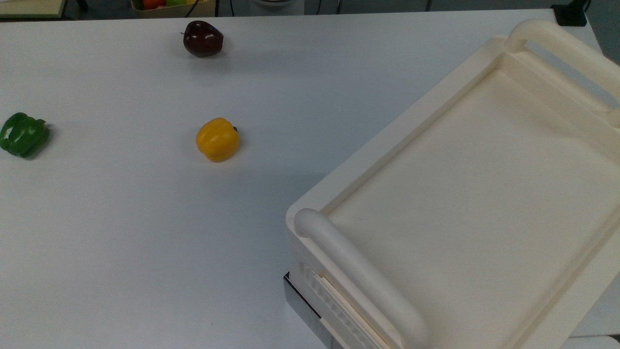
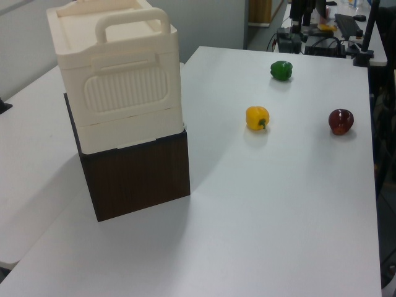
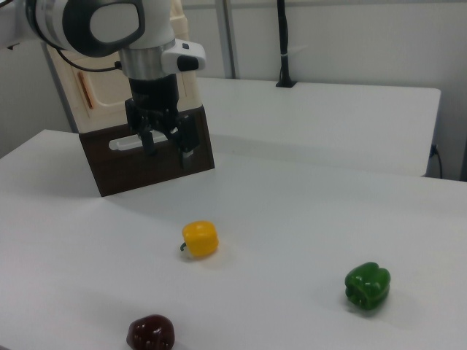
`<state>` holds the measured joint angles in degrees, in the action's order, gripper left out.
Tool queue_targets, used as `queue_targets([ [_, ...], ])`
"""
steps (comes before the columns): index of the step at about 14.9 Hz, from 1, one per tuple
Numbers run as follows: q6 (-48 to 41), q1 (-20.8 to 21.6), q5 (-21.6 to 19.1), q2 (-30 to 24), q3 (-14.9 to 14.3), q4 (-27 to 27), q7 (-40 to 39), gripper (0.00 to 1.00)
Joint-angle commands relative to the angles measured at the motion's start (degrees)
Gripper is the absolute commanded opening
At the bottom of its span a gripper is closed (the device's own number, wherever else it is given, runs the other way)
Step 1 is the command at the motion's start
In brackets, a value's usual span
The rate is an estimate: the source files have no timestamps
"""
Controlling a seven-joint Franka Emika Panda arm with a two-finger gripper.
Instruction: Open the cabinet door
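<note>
Approach stage of opening the cabinet door. In the right view, the gripper [image 3: 168, 152] hangs from the arm in front of the cabinet [image 3: 146, 157], its jaws spread apart and holding nothing.

The cabinet door [image 3: 109, 91], a cream panel, stands behind and above the jaws. Its copper-brown strip [image 3: 86, 90] runs upright near the panel's edge, up and toward the right view's left of the jaws. The panel appears to lie flush with the cabinet body, so the door is judged shut and no contact is made yet.

A pale oblong on the dark brown base [image 3: 117, 171] lines up behind the jaw on the right view's left (whether they touch cannot be told).

Next move, as a judgement: the jaws need to rise and shift toward the strip. They then need to catch the free edge and draw it outward along the door's swing.

Surroundings: on the table [image 3: 306, 189], a yellow pepper [image 3: 200, 238] lies below the jaws on the camera's side. A dark red apple [image 3: 150, 332] lies farther on the same side. A green pepper [image 3: 367, 286] is well apart toward the right view's right.

None of these lies between the jaws and the door. How near the pale oblong and the base below the door are to the jaws cannot be told.
</note>
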<state>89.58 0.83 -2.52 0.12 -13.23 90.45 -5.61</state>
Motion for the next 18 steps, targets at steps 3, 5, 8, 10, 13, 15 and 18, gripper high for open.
queue_targets([
  [3,-0.3,1.9,-0.1,0.2,-1.5,-0.4,-0.2,1.0],
  [5,-0.1,2.2,-0.1,0.8,-1.5,-0.5,-0.2,1.0],
  [8,2.0,2.2,-0.2,0.9,-1.5,-0.4,0.2,1.0],
  [10,2.1,1.8,-0.6,0.9,-1.5,-0.5,0.2,1.0],
  [13,2.1,1.5,-0.9,0.9,-1.5,-1.1,0.1,1.0],
  [15,2.0,1.3,-1.3,0.9,-1.5,-1.1,-1.1,1.0],
  [18,2.4,0.8,-6.4,1.0,-1.7,-1.3,-4.1,1.0],
])
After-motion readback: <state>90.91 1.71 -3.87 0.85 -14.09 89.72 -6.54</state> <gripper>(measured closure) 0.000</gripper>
